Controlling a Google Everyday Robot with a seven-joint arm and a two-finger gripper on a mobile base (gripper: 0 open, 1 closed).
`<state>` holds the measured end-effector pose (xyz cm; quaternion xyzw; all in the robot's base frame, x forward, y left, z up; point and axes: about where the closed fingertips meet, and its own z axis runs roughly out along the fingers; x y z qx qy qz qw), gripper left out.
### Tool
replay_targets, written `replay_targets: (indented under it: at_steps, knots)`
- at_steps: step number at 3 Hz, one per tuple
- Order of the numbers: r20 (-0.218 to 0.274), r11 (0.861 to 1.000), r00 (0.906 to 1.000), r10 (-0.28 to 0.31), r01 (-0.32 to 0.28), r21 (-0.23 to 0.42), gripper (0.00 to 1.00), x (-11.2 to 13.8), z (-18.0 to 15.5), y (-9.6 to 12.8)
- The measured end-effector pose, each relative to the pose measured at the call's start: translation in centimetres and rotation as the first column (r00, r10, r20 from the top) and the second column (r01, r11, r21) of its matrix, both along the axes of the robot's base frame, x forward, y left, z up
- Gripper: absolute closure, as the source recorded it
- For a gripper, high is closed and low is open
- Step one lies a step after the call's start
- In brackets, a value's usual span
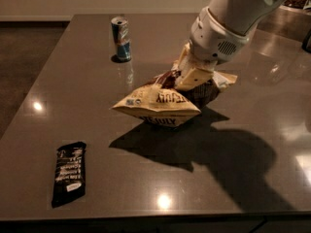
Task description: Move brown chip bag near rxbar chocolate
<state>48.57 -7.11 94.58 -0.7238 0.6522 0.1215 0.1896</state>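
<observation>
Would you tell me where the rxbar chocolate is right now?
The rxbar chocolate lies flat on the table, lower left in the camera view near its front edge, apart from the brown chip bag, which the gripper holds at centre-right.

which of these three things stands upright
The blue-silver can; the rxbar chocolate lies flat, and the brown chip bag is held in the gripper above the table.

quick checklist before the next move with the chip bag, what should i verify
1. Grip: gripper shut on the brown chip bag: ok.
2. Bag raised off the table, shadow underneath: ok.
3. Rxbar chocolate in view, lying flat at front left: ok.
4. Nothing lies between bag and bar: ok.
5. Can upright at the back, off that path: ok.
6. Bag near the bar: not ok, wide gap.
</observation>
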Motion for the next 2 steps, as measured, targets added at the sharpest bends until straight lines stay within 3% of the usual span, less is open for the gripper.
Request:
replay_targets:
  at_steps: [2]
  knots:
    - [0.002,0.993,0.9989,0.047,-0.047,0.108,0.98,-4.9,1.7,4.5]
